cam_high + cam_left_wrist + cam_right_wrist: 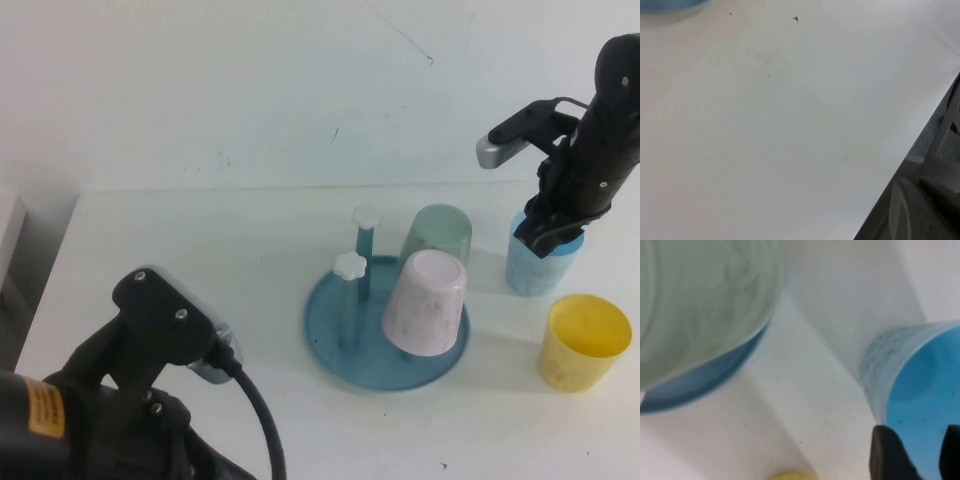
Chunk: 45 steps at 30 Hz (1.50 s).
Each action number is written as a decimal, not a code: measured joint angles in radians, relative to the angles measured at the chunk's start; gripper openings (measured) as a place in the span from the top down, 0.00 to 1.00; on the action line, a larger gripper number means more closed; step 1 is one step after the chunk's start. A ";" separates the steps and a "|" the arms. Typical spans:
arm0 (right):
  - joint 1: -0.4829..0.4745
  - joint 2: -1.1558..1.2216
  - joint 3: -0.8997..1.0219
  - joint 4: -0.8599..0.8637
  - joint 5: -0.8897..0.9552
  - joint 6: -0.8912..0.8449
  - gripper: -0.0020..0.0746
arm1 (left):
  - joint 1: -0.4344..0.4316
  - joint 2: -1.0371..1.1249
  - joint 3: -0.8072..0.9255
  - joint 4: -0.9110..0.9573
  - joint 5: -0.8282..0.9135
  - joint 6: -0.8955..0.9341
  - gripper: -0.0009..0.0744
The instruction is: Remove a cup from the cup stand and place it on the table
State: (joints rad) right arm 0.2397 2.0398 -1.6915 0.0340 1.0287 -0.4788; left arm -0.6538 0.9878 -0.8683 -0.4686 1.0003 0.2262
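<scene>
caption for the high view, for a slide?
Right gripper at the blue cup upright on the table; left gripper unseen.

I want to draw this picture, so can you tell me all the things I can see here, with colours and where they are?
cup: one, light blue, upright on the table right of the stand, open end up
cup stand: one, blue tray with white-topped pegs, middle of the table
pink cup: one, pale pink, upside down on the stand
green cup: one, pale green, upside down at the stand's back
yellow cup: one, yellow, upright on the table, far right
table: one, white, under everything
right gripper: one, black, at the light blue cup's rim
left gripper: not in view; the black left arm is at the near left
</scene>
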 joint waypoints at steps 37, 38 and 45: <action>0.000 -1.460 0.982 0.080 -0.256 0.000 0.98 | 0.000 -0.575 0.485 0.534 -0.721 -0.271 0.99; 0.000 -1.499 1.020 0.096 -0.260 0.000 0.98 | 0.000 -0.575 0.501 0.534 -0.744 -0.276 0.99; 0.000 -1.744 1.227 0.115 -0.295 0.004 0.98 | 0.000 -0.575 0.563 0.534 -0.848 -0.280 0.99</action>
State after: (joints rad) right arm 0.2397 0.2960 -0.4640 0.1492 0.7340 -0.4750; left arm -0.6538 0.4125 -0.3052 0.0651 0.1524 -0.0541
